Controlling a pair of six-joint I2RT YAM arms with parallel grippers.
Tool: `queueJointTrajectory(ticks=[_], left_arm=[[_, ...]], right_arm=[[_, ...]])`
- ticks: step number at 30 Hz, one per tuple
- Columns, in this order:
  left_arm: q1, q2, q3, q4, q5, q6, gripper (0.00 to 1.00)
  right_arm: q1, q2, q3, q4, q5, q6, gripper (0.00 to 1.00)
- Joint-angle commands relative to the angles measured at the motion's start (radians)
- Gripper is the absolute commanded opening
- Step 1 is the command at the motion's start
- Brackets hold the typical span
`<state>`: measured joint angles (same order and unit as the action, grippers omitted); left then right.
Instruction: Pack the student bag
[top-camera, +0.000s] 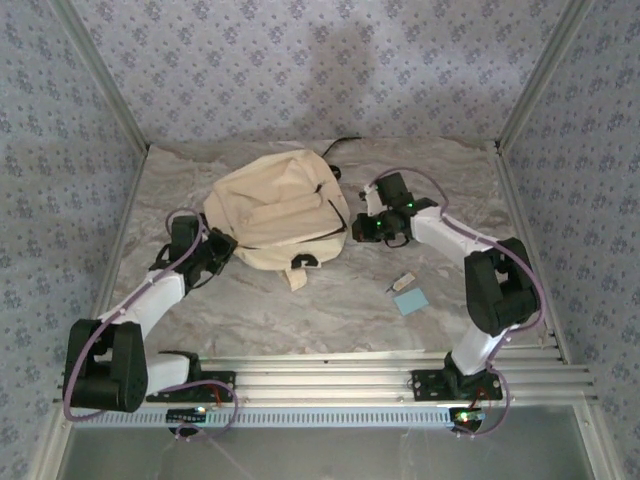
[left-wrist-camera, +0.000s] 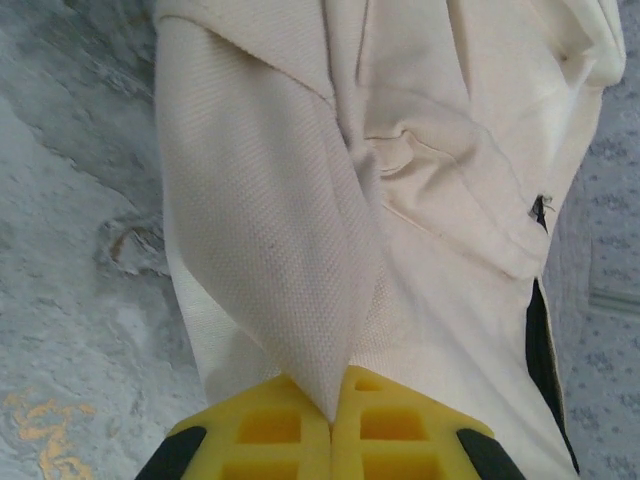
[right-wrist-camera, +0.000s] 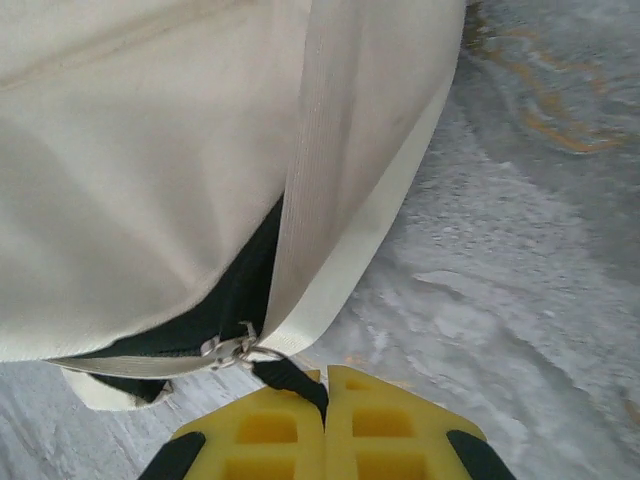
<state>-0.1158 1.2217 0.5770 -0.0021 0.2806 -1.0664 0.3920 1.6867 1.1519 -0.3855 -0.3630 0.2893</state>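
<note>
The student bag (top-camera: 272, 208), cream fabric with dark zipper lines, lies on the marbled table between the two arms. My left gripper (top-camera: 222, 246) is at the bag's left edge. In the left wrist view its yellow fingers (left-wrist-camera: 262, 430) are shut on a pinched fold of the student bag's cloth (left-wrist-camera: 270, 220), which runs taut into the left gripper (left-wrist-camera: 332, 410). My right gripper (top-camera: 358, 228) is at the bag's right edge. In the right wrist view the right gripper (right-wrist-camera: 325, 395) is shut on the black zipper pull (right-wrist-camera: 285, 372), which hangs from the metal slider (right-wrist-camera: 228, 350) beside a cream strap (right-wrist-camera: 330, 230).
A small light-blue card (top-camera: 411, 300) and a small beige item (top-camera: 402, 283) lie on the table (top-camera: 330, 310) in front of the right arm. Patterned walls enclose the table at the back and both sides. Aluminium rails (top-camera: 330, 375) run along the near edge.
</note>
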Motion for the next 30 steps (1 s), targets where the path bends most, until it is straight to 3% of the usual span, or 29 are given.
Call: queueJointTrajectory(ticks=[1,10,12,14,16,19,25,30], left_arm=[[0.040,0.030,0.054,-0.037,-0.084,0.077,0.00],[0.040,0.240,0.210,0.036,-0.025,0.122,0.01],[0.041,0.300,0.273,0.021,-0.010,0.152,0.15],[0.040,0.351,0.337,-0.003,0.040,0.170,0.51],[0.036,0.364,0.363,-0.009,0.072,0.167,0.65],[0.026,0.312,0.348,-0.035,0.051,0.164,0.96],[0.028,0.095,0.268,-0.176,-0.004,0.180,1.00],[0.024,-0.120,0.137,-0.232,-0.030,0.097,1.00]], right_arm=[[-0.020,-0.073,-0.037,-0.075,0.112,-0.019,0.00],[0.158,-0.145,-0.110,-0.001,-0.042,0.108,0.00],[0.214,-0.142,-0.111,0.056,-0.098,0.145,0.00],[0.269,-0.120,-0.087,0.099,-0.133,0.173,0.00],[0.319,-0.084,-0.049,0.135,-0.164,0.185,0.00],[0.376,-0.009,0.023,0.188,-0.202,0.194,0.00],[0.412,0.149,0.165,0.299,-0.257,0.249,0.00],[0.397,0.216,0.213,0.342,-0.253,0.286,0.00]])
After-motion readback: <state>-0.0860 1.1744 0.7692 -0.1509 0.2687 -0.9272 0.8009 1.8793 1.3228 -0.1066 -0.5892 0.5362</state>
